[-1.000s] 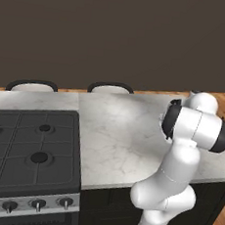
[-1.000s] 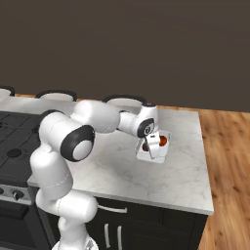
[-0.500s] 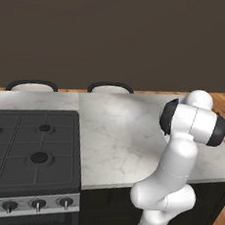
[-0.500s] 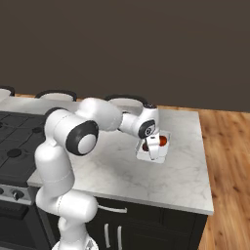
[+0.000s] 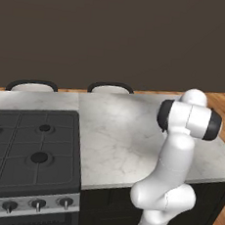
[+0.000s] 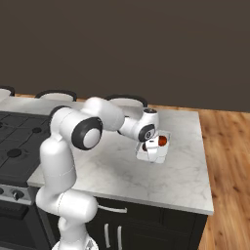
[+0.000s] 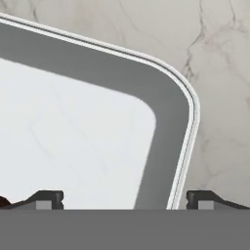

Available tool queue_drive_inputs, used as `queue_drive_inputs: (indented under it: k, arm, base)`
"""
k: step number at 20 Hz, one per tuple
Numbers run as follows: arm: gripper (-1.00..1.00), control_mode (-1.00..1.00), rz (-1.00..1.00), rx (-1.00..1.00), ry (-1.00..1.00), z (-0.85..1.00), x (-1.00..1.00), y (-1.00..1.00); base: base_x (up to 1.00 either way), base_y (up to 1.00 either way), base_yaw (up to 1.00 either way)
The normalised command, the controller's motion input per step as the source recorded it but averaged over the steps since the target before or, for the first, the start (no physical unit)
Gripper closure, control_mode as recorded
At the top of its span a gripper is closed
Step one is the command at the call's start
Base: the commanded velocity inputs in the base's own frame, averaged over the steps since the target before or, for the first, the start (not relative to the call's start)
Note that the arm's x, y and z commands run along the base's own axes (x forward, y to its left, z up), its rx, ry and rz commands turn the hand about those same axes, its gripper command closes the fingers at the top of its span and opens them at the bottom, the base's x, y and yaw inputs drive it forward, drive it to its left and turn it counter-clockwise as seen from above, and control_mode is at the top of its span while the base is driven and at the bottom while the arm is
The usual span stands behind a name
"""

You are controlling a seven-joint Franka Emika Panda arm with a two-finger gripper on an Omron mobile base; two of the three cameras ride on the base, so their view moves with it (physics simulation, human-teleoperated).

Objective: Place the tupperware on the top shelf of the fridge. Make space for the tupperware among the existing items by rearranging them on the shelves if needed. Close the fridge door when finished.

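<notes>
We saw the marble counter (image 6: 171,180) running from the black cooktop (image 5: 27,147) to the wood floor, with chair backs (image 5: 110,87) behind it. No fridge was among what we could see, so we judged the work to be at its first step, picking up the tub, with the shelf and the door yet to come.

The arm reached low across the counter toward its far right corner. There sat the tupperware (image 6: 155,146), flat on the marble, red-brown food inside.

The gripper (image 7: 124,197) hung right above the tub, jaws spread wide and holding nothing. From the hand camera we saw one fingertip (image 7: 46,197) over the pale floor of the tub and the other outside the rim (image 7: 188,117), straddling the wall so that closing would pinch it.
</notes>
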Motion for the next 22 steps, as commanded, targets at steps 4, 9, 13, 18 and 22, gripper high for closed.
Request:
queue_drive_inputs:
  k: [4, 9, 13, 18, 22]
  arm:
    - [1.0, -1.0, -0.07, 0.0, 0.0, -0.3, 0.16, 0.0]
    - [1.0, -1.0, -0.04, 0.0, 0.0, -0.28, 0.1, 0.0]
    - [1.0, -1.0, 0.0, 0.0, 0.0, -0.06, 0.0, 0.0]
    - [1.0, -1.0, 0.0, 0.0, 0.0, -0.02, -0.02, 0.0]
    - [1.0, -1.0, 0.0, 0.0, -0.15, 0.45, -0.44, 0.0]
  base:
    - [0.0, 0.0, 0.0]
    - [0.0, 0.0, 0.0]
    - [0.0, 0.0, 0.0]
    - [0.0, 0.0, 0.0]
    - [0.0, 0.0, 0.0]
